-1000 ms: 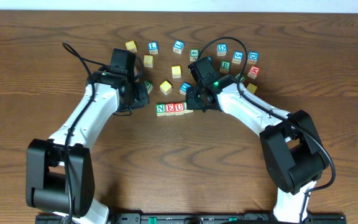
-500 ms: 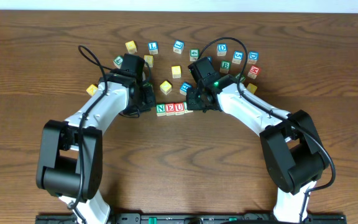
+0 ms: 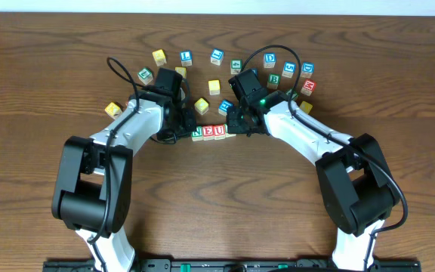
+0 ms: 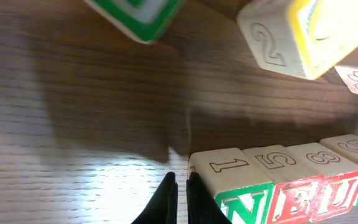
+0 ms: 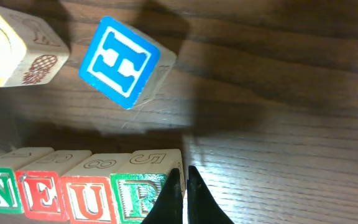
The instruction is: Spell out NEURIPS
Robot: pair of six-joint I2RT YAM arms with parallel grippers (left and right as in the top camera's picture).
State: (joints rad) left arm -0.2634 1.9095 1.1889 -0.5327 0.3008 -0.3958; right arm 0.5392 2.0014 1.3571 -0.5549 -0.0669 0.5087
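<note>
**Left gripper** (image 4: 180, 186): jaws are pressed together with nothing between them. You see the tips low over the table (image 4: 73, 124), right at the left face of the green N cube (image 4: 232, 190). You cannot tell from the wrist view whether they actually touch it.

**Right gripper** (image 5: 183, 183): jaws are likewise closed on nothing. The tips sit at the right end of the green R cube (image 5: 143, 186), with one finger at the cube's edge.

**Row:** between the two grippers you have four cubes in one straight line, side by side with no gaps showing. They read N, E, U, R. The red E cube (image 4: 291, 190) is next to the N, then the red U cube (image 4: 339, 183), then the R. The row ends at R. In the overhead view it lies near the middle of the table, and the R is mostly hidden under the right wrist.

**Behind the row, apart from it:**
- A blue H cube (image 5: 120, 62), turned corner-on, lies just behind the R end.
- A yellow-faced cube with an embossed 2 (image 4: 303, 37) lies behind the E and U.
- A green-edged cube (image 4: 135, 15) lies behind the N end, cut off by the frame.

**Farther back:** the loose cubes lie scattered in an arc, among them a blue L cube (image 3: 186, 56). Most of their letters are too small to read.

**Arms:** both reach inward from the near edge of the table, elbows out, and the wrists converge on the row's two ends.
</note>
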